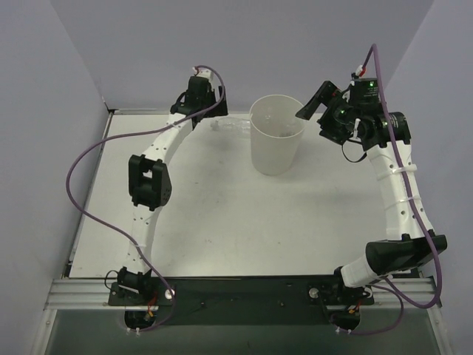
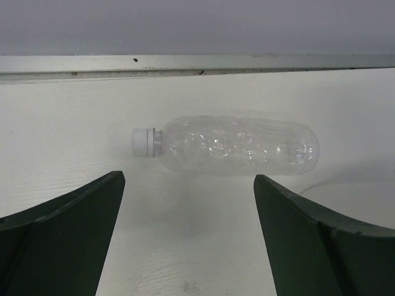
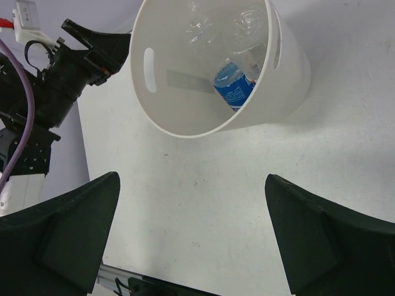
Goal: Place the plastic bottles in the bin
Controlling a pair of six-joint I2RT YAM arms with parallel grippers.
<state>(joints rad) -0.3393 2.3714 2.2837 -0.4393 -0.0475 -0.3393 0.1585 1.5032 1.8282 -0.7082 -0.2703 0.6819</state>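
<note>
White table (image 1: 222, 214) carries the upright bin (image 1: 276, 151) and a seemingly unlabelled bottle (image 2: 237, 146) lying flat

Count taken | bin (image 1: 276, 144): 1 | plastic bottles confirmed: 2, being 1 unlabelled bottle (image 2: 234, 145) on the surface (image 2: 62, 111) and 1 blue-labelled bottle (image 3: 233, 88) inside the bin | further clear plastic (image 3: 200, 28) in the bin: number could not be told | tools: 2, left tool (image 2: 188, 180) and right tool (image 3: 191, 179) | purple cables (image 1: 77, 174): 2
</note>
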